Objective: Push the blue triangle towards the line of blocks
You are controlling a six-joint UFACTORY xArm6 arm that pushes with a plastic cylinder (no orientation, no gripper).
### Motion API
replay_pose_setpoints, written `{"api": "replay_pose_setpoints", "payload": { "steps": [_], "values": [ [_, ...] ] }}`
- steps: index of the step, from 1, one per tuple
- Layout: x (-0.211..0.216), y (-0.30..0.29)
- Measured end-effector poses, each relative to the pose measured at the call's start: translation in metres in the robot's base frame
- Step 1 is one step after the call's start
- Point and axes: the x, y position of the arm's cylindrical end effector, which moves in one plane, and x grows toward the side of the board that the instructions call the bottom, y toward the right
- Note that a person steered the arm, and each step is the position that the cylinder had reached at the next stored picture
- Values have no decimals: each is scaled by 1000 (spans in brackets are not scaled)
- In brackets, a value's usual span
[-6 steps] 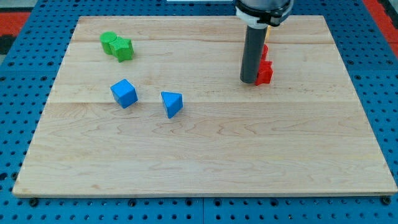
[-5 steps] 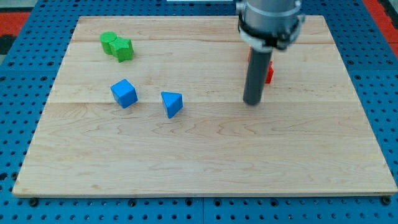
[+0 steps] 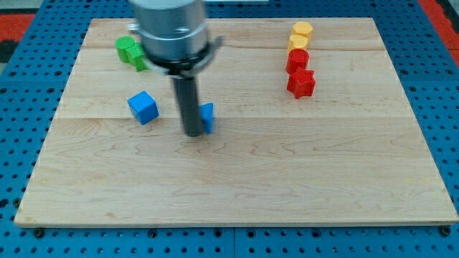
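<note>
Blue pegboard surrounds the wooden board, where you see my tip set down at the view's left edge of the blue triangle, touching or nearly so and grasping nothing, with the rod hiding part of that block. You find the blue cube near the rod's left and the green blocks, partly hidden, toward the top left. Locate the line of 4 blocks, well apart at the top right: 2 yellow blocks above 2 red blocks.

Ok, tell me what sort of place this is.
Probably a robotics lab bench: a wooden board lies on a blue pegboard, small blocks such as the blue triangle sit on it, and my tip rests beside that triangle.
</note>
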Motion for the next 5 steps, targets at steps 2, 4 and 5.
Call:
{"api": "replay_pose_setpoints", "payload": {
  "steps": [2,4,5],
  "values": [
    [-1,81],
    [-8,-54],
    [-24,-39]
  ]
}}
